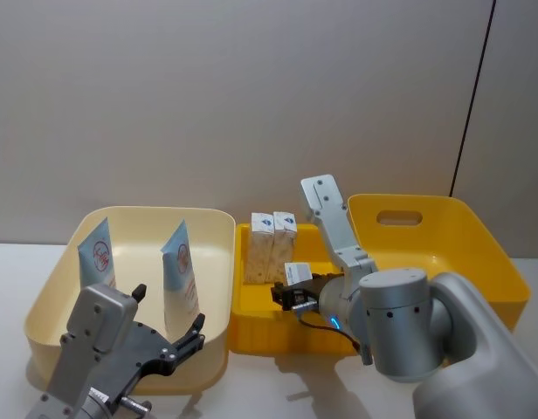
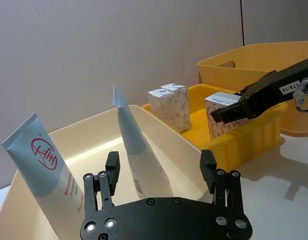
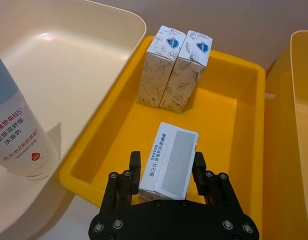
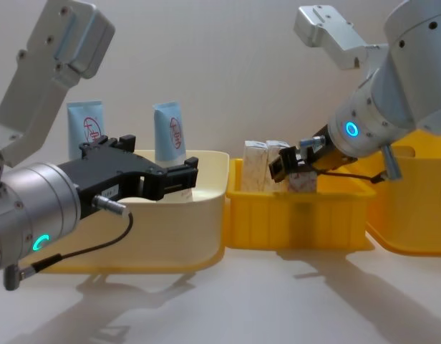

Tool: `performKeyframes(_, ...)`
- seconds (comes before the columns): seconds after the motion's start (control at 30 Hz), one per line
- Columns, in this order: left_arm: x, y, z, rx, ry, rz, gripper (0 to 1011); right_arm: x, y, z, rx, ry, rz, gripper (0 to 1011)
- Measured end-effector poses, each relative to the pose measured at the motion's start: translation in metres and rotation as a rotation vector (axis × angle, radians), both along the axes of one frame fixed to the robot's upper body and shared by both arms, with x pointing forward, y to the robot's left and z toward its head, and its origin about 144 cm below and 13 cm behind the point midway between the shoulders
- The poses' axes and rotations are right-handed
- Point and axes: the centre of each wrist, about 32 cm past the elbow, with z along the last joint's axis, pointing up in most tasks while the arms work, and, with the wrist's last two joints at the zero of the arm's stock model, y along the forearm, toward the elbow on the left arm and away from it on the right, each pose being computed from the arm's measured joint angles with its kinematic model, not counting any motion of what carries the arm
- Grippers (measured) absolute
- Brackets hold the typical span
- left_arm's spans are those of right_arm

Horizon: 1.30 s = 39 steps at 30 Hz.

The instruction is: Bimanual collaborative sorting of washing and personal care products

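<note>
Two light blue and white tubes (image 1: 98,253) (image 1: 180,271) stand leaning in the cream tray (image 1: 155,212). My left gripper (image 1: 168,310) is open at that tray's near side, just in front of the right tube (image 2: 136,145). Two beige cartons (image 3: 161,65) (image 3: 190,70) stand side by side at the far end of the small yellow tray (image 3: 229,115). My right gripper (image 3: 167,162) is closing on a third carton (image 3: 171,155) in the near part of that tray. Whether this carton touches the tray floor cannot be told.
A large yellow bin (image 1: 479,253) with a handle slot stands to the right of the small yellow tray. The three containers sit in a row, sides almost touching, on a white table (image 1: 278,384). A grey wall is behind them.
</note>
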Motion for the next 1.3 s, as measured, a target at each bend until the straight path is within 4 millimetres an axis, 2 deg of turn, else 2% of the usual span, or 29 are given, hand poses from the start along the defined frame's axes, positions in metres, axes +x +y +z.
performKeyframes(0.17,0.0,0.0,0.0,0.0,0.0,0.0,1000,0.0,0.0,0.0,-0.004,-0.001,0.0,487)
performKeyframes(0.3,0.0,0.0,0.0,0.0,0.0,0.0,1000,0.0,0.001,-0.001,-0.007,-0.002,0.001,427)
performKeyframes(0.83,0.0,0.0,0.0,0.0,0.0,0.0,1000,0.0,0.0,0.0,-0.008,-0.013,0.002,423)
performKeyframes(1.3,0.0,0.0,0.0,0.0,0.0,0.0,1000,-0.004,-0.003,0.018,0.041,-0.143,0.013,423)
